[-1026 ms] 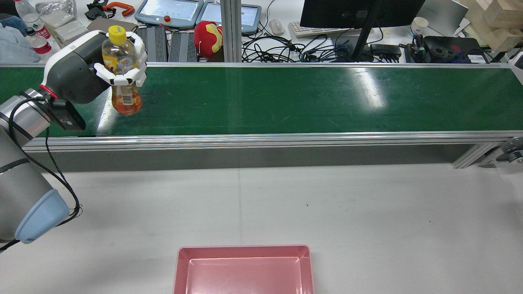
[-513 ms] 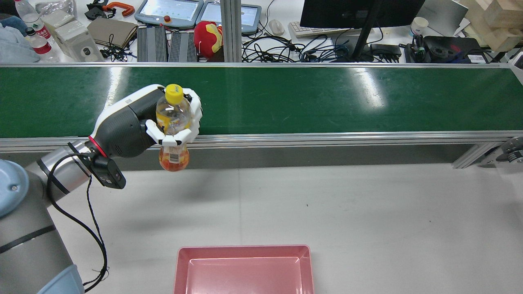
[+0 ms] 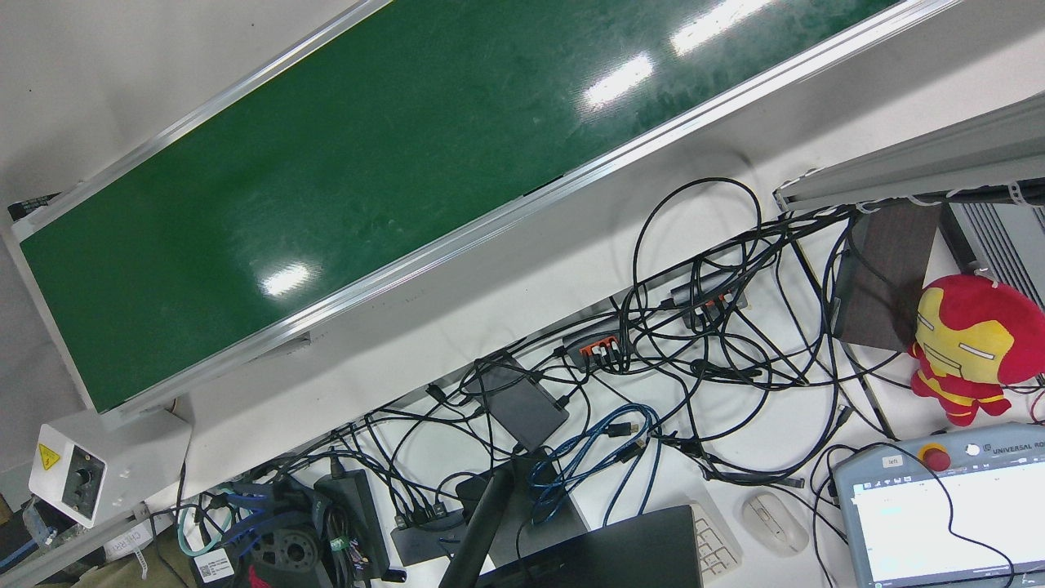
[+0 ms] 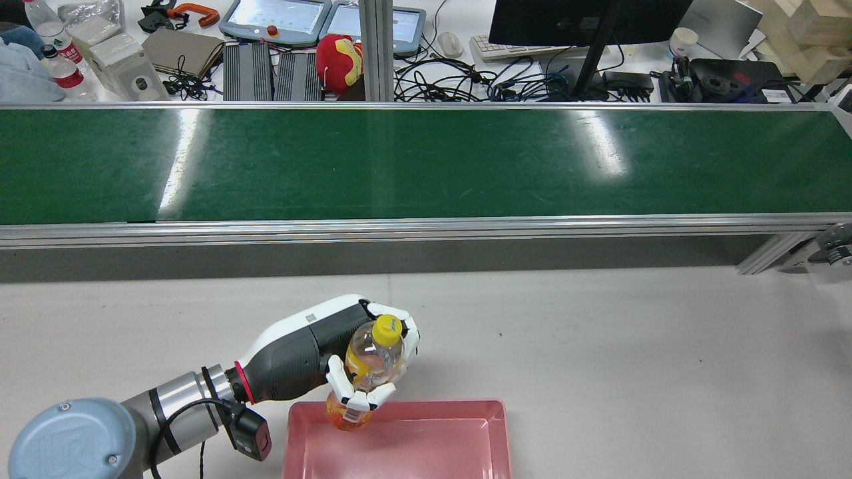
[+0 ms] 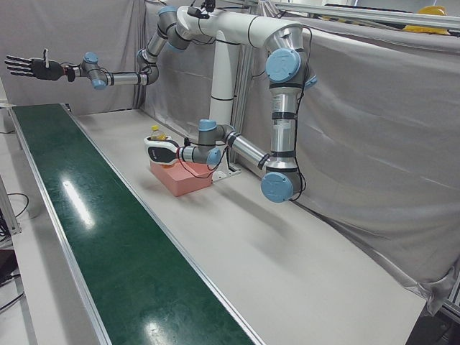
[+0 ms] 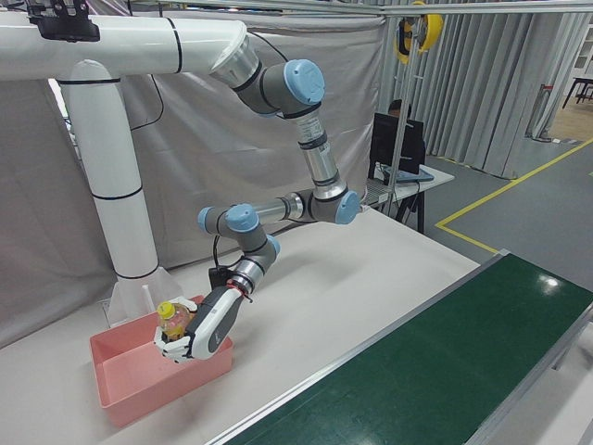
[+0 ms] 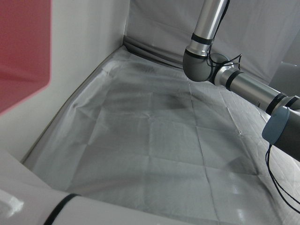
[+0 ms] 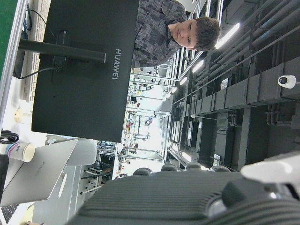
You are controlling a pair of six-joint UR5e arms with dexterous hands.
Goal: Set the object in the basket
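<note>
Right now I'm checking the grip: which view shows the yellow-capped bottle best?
The rear view: the bottle is large and upright in the left hand over the pink basket. The right-front view shows it smaller, the left-front view tiny; the other views miss it.

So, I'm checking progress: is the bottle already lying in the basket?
No, the left hand grips the bottle upright over the basket's far-left corner.

A left robot hand (image 5: 159, 149) grips a yellow-capped bottle (image 5: 156, 134) over the pink basket (image 5: 185, 180). Far off, the right robot hand (image 5: 29, 67) hangs with fingers spread above the green conveyor (image 5: 93, 237).
</note>
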